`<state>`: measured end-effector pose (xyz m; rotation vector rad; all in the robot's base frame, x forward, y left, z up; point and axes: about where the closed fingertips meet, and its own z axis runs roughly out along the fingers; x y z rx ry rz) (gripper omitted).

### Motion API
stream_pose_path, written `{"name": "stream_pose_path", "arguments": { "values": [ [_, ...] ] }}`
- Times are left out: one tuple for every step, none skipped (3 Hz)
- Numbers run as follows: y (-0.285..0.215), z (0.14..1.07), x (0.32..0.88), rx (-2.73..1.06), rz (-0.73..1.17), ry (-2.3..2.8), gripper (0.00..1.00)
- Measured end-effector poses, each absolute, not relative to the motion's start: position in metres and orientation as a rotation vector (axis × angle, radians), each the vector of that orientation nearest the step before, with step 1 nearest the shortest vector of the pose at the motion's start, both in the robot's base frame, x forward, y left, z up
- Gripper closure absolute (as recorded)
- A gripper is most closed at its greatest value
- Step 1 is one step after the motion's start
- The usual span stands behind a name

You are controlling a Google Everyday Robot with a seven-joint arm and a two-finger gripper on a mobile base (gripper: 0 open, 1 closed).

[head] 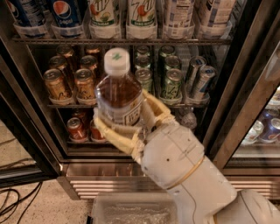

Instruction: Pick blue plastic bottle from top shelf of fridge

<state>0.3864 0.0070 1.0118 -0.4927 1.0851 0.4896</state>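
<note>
The cream-coloured two-finger gripper [127,120] on the white robot arm [188,175] was clamped around the lower body of the clear plastic bottle of brown drink with a white screw cap [119,94], one finger on each side of its label, holding it upright in front of the tall dark-framed drinks fridge [236,96]. The bottle was off the thin wire top shelf [122,40], its cap just below that rack and in front of the gold cans [57,83] and green cans [173,83] of the middle rack. Blue Pepsi bottles [65,13] and white-green 7UP bottles [105,15] stood on the top shelf, and a clear plastic tray [131,210] showed at the bottom edge, below the ribbed steel base [100,183].
</note>
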Motion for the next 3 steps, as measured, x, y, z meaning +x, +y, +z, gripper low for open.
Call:
{"name": "stream_pose_path", "arguments": {
  "values": [
    [0.053,0.995,0.353,-0.634,0.593,1.042,1.00],
    [0.057,1.005,0.340,-0.647,0.639,0.991,1.00],
    [0.057,1.005,0.340,-0.647,0.639,0.991,1.00]
  ]
}}
